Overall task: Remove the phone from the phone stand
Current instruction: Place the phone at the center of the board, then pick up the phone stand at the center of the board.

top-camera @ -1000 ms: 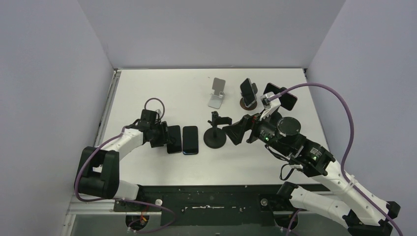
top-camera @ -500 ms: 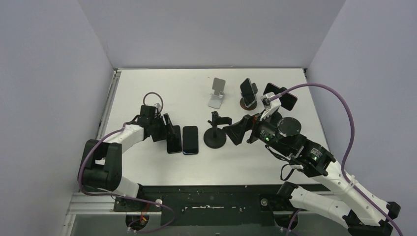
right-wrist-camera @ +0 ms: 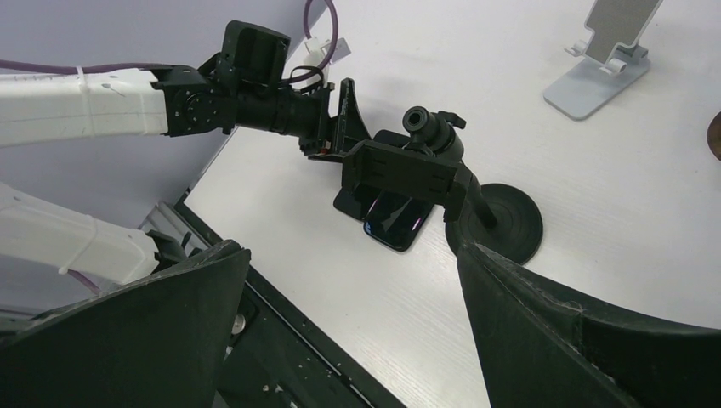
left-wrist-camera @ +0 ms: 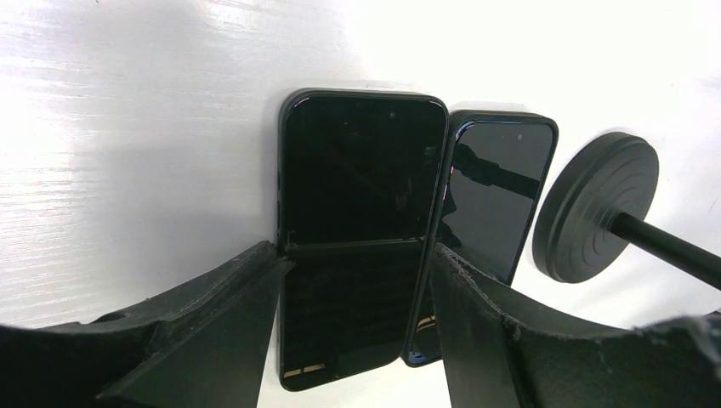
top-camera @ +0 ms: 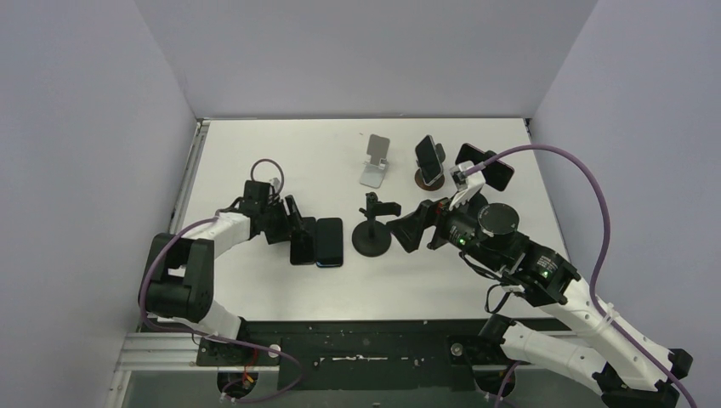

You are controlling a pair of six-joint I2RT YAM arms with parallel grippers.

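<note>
Left gripper (top-camera: pixel 292 224) hovers low over the table (top-camera: pixel 281 153) to the left of the black stand (top-camera: pixel 372 238), its jaws partly open. In the left wrist view the two dark fingers (left-wrist-camera: pixel 212 323) straddle the near half of a black phone (left-wrist-camera: pixel 361 170), one along each long edge. Whether the pads actually touch those edges cannot be told, and the gripper (left-wrist-camera: pixel 357 255) has not lifted the phone.

That phone (top-camera: pixel 302 252) lies flat, screen up, on the table left of the stand and is out of its clamp (right-wrist-camera: pixel 400 170). A second phone (top-camera: pixel 329 242) lies flat just beside it, between it and the stand's round base (left-wrist-camera: pixel 595 208). The long edges of the two phones run side by side, very close or touching.

On the right of the stand, the right gripper (top-camera: pixel 400 234) is wide open and holds nothing. Its wrist view looks between the fingers at the clamp head and the stem of the stand (right-wrist-camera: pixel 497 223). The left arm and both phones appear beyond it.

Behind the stand, toward the back wall, sits a white folding stand (top-camera: pixel 374 161). To the right of that one, an upright phone (top-camera: pixel 429 160) rests on a small round stand. Another dark phone (top-camera: pixel 491 170) leans farther right, partly hidden by the purple cable (top-camera: pixel 595 195).
</note>
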